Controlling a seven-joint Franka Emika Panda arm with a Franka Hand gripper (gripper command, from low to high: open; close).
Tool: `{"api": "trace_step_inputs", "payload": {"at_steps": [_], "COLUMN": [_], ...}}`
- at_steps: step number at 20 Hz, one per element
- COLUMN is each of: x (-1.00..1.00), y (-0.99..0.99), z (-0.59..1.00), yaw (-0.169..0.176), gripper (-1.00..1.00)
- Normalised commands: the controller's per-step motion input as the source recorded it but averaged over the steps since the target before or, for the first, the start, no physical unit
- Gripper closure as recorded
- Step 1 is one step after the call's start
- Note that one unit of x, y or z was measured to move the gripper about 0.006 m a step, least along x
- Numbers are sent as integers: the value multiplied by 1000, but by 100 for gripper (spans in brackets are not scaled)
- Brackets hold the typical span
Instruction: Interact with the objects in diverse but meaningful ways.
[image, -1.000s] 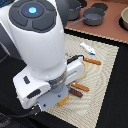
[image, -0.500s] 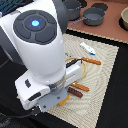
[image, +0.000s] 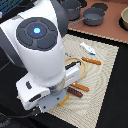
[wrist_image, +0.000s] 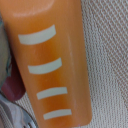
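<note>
Arm shifted slightly toward mat's near edge since earlier frames; wrist now low over woven placemat (image: 102, 75). Gripper hidden under arm body, jaw state cannot tell. Wrist view filled by ridged orange bread block (wrist_image: 52, 60), very close, lying on mat. Dark brown sausage (image: 76, 92) at 9 o'clock of wrist view. Step, judged: closing in on bread block. Next: confirm grasp, lift straight.
</note>
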Motion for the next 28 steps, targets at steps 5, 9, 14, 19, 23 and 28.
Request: {"api": "trace_step_inputs", "payload": {"at_steps": [5, 9, 14, 19, 23, 28], "x": [336, 313, 251, 173, 109, 110], "y": [63, 49, 13, 0, 0, 7], "z": [-60, -137, -187, -201, -199, -13], "yaw": [0, 0, 0, 0, 0, 0], "gripper": [-100, -100, -100, 100, 100, 100]}}
